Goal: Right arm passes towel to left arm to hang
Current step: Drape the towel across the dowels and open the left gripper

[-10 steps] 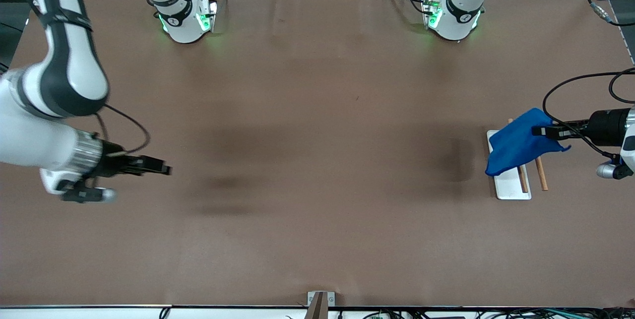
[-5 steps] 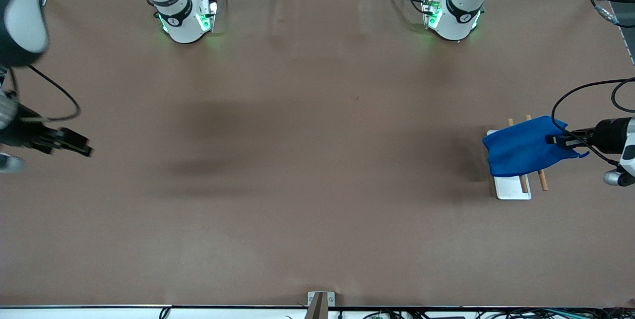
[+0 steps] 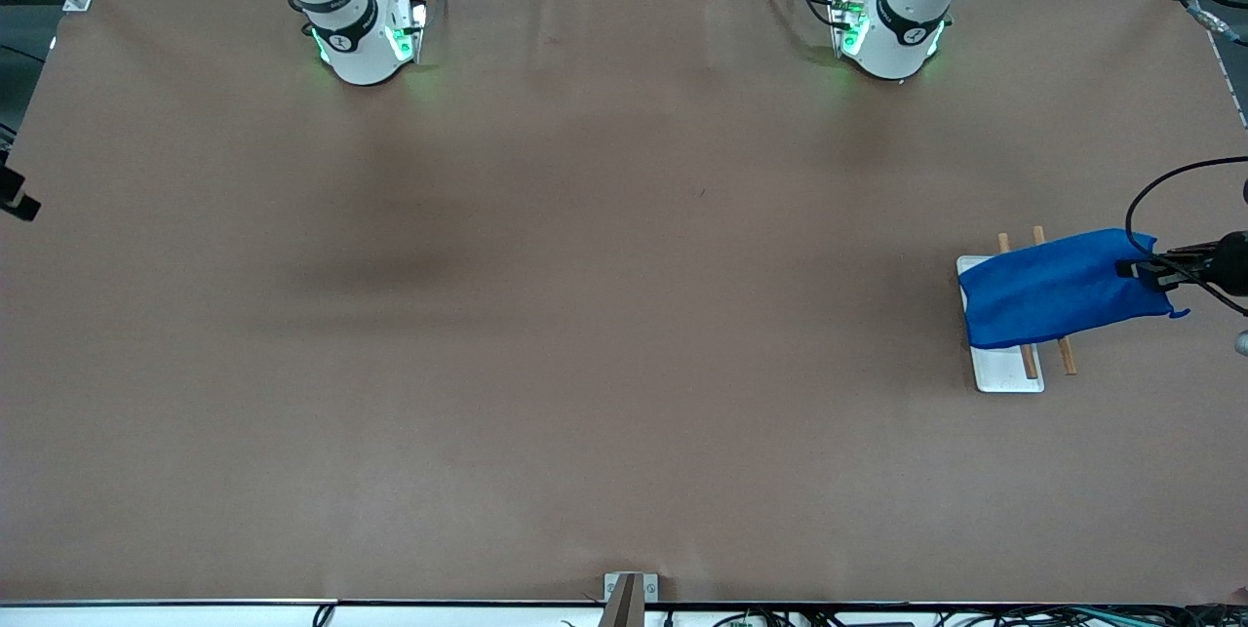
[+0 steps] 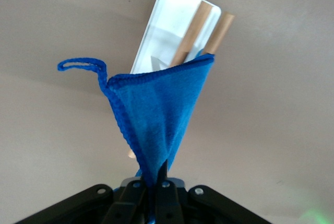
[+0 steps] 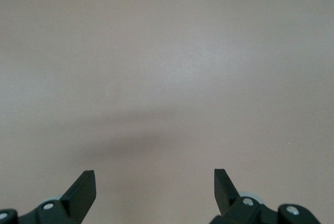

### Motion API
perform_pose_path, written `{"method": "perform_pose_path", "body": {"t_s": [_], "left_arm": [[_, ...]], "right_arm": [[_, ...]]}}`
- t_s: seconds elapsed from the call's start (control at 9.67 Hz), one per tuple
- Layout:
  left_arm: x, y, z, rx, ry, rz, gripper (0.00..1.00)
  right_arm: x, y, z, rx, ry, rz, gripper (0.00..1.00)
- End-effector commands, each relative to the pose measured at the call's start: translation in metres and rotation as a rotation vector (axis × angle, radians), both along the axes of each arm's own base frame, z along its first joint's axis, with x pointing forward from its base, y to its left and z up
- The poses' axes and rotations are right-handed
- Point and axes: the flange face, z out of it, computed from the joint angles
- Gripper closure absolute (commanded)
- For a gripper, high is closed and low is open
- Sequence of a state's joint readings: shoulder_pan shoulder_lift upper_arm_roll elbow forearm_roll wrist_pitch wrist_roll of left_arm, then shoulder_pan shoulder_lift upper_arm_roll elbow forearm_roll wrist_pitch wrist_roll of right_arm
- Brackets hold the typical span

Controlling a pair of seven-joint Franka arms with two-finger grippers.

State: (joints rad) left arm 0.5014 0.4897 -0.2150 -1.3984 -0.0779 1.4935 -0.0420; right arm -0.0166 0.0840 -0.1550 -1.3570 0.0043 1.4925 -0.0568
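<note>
The blue towel (image 3: 1058,288) lies draped over the two wooden rails (image 3: 1066,354) of the rack, above its white tray (image 3: 1004,369), at the left arm's end of the table. My left gripper (image 3: 1131,268) is shut on the towel's end over the table just past the rails. In the left wrist view the towel (image 4: 154,114) hangs from the shut gripper (image 4: 152,182), its corner loop (image 4: 78,65) sticking out, with the tray (image 4: 167,20) and rails (image 4: 194,28) past it. My right gripper (image 5: 154,181) is open and empty over bare table; only its tip (image 3: 15,198) shows at the front view's edge.
The brown table (image 3: 624,315) stretches between the two arms. The right arm's base (image 3: 366,37) and the left arm's base (image 3: 887,27) stand along the edge farthest from the front camera. A small bracket (image 3: 629,593) sits at the nearest edge.
My left gripper has pulled the towel outward across the rails, spreading it flatter over the rack. My right arm has drawn back toward its end of the table, nearly out of the front view.
</note>
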Motion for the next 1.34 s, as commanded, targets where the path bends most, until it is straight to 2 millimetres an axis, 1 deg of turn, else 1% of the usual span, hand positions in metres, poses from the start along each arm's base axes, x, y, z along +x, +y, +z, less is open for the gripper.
{"method": "perform_pose_path", "body": {"t_s": [0.0, 0.1, 0.21, 0.31, 0.41, 0.52, 0.62, 0.72, 0.93, 1.03, 1.14, 1.24], "left_arm": [[0.000, 0.026, -0.034, -0.011, -0.003, -0.026, 0.99], [0.000, 0.032, -0.042, -0.010, -0.005, -0.033, 0.99], [-0.005, 0.049, -0.053, -0.027, -0.012, -0.043, 0.99], [-0.006, 0.059, -0.063, -0.048, -0.030, -0.076, 0.99], [-0.008, 0.067, -0.072, -0.055, -0.032, -0.075, 0.99], [-0.009, 0.071, -0.076, -0.056, -0.028, -0.071, 0.99], [-0.010, 0.072, -0.080, -0.058, -0.024, -0.078, 0.99], [-0.012, 0.077, -0.082, -0.065, -0.029, -0.090, 0.99], [-0.009, 0.083, -0.087, -0.050, -0.060, -0.115, 0.99], [-0.010, 0.087, -0.090, -0.051, -0.060, -0.129, 0.99], [-0.009, 0.088, -0.090, -0.049, -0.066, -0.130, 0.99], [-0.008, 0.088, -0.091, -0.043, -0.077, -0.128, 0.99]], "right_arm": [[-0.016, 0.001, 0.013, -0.009, 0.012, 0.000, 0.00], [-0.021, 0.000, 0.007, -0.007, 0.026, -0.001, 0.00], [-0.024, -0.004, 0.001, -0.001, 0.038, -0.010, 0.00], [-0.024, -0.012, -0.004, 0.001, 0.040, -0.023, 0.00], [-0.019, -0.015, -0.023, -0.006, 0.045, -0.025, 0.00], [-0.021, -0.025, -0.032, -0.002, 0.043, -0.044, 0.00], [-0.027, -0.017, -0.024, 0.002, 0.042, -0.070, 0.00], [-0.032, -0.010, -0.022, 0.004, 0.040, -0.078, 0.00], [-0.036, -0.006, -0.016, 0.005, 0.044, -0.078, 0.00], [-0.035, 0.004, -0.002, -0.011, 0.026, -0.054, 0.00], [-0.036, 0.006, 0.002, -0.015, 0.031, -0.050, 0.00], [-0.035, 0.005, -0.004, -0.012, 0.040, -0.051, 0.00]]}}
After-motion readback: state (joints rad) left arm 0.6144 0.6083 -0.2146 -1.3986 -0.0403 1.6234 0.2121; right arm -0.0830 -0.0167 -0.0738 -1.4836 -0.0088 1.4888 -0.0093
